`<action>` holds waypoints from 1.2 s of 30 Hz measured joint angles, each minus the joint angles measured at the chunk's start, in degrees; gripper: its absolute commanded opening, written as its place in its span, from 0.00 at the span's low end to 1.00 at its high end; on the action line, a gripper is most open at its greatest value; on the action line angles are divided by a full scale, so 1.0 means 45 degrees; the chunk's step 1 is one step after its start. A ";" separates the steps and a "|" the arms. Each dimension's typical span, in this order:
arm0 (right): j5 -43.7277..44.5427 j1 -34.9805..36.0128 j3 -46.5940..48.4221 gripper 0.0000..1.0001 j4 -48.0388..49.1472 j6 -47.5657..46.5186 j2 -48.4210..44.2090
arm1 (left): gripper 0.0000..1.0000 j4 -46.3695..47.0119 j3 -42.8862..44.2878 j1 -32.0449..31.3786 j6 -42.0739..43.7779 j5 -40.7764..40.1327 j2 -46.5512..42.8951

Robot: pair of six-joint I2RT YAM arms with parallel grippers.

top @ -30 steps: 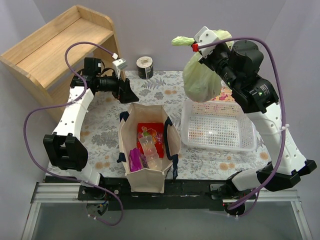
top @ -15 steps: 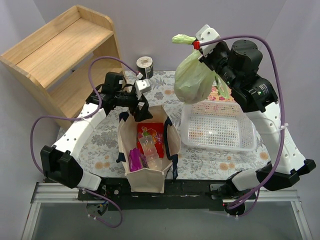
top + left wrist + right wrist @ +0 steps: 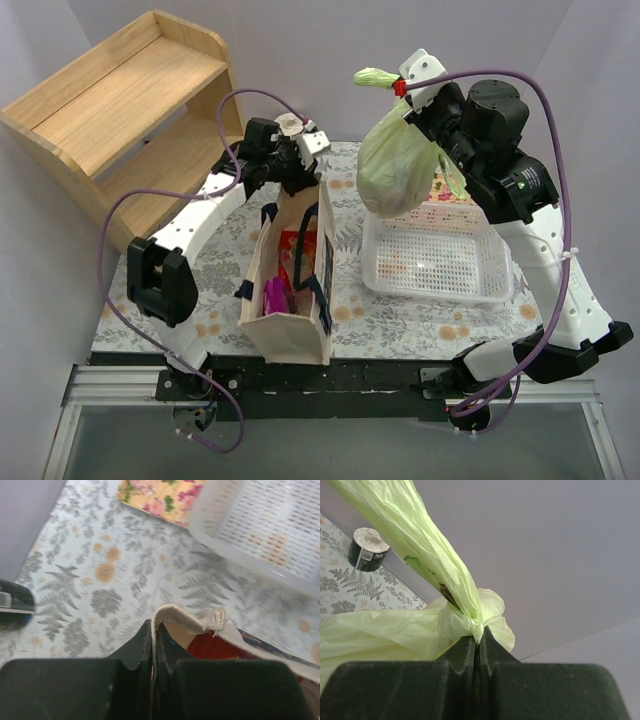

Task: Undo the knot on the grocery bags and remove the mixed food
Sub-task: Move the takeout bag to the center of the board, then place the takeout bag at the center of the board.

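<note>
A: Right gripper [image 3: 477,641], jaws closed tight on the knot [image 3: 478,628]; the green plastic bag [image 3: 392,170] hangs over the far edge of the white basket [image 3: 372,272]. Left gripper [image 3: 155,632], closed on the far rim of the tote [image 3: 288,338].

B: Progress?

A: Early. The knot is tied, the packets [image 3: 275,295] lie inside the tote, and no food is seen in the basket.

B: Change from half a second earlier?

A: The left gripper then hovered over the open tote. It now pinches the rim, and the mouth has narrowed.

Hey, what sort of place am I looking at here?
Likely a robot lab bench dressed as a home: two arms bolted to a rail, floral tablecloth, wooden shelf, plain walls.
</note>
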 measured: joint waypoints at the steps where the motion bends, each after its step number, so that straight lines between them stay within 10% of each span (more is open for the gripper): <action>1: -0.0010 -0.0010 -0.0039 0.01 0.0005 0.0010 -0.0019 | 0.00 0.0053 0.0631 0.0000 -0.0005 -0.0185 0.0563; 11: -0.0316 -0.0083 -0.0311 0.01 -0.0058 0.0262 -0.0185 | 0.00 0.1394 0.9228 0.0121 0.0544 -0.2987 0.7519; 15: -0.0500 -0.0087 -0.0325 0.01 -0.0257 0.0423 -0.0311 | 0.78 0.3201 1.0103 0.0165 0.1015 -0.4095 0.8650; 17: -0.0724 -0.0107 -0.0437 0.01 -0.0359 0.0573 -0.0437 | 0.87 0.4104 0.9758 0.0209 0.0928 -0.4439 0.8646; 25: -0.3973 0.0845 -0.0316 0.01 -0.2176 0.0607 -0.0602 | 0.97 0.5523 0.6543 0.0301 -0.1559 -0.4925 0.5678; 36: -0.7553 0.5401 -0.0277 0.01 -0.2565 0.0826 0.0418 | 0.98 0.7179 0.3298 0.0296 -0.2759 -0.6698 -0.3551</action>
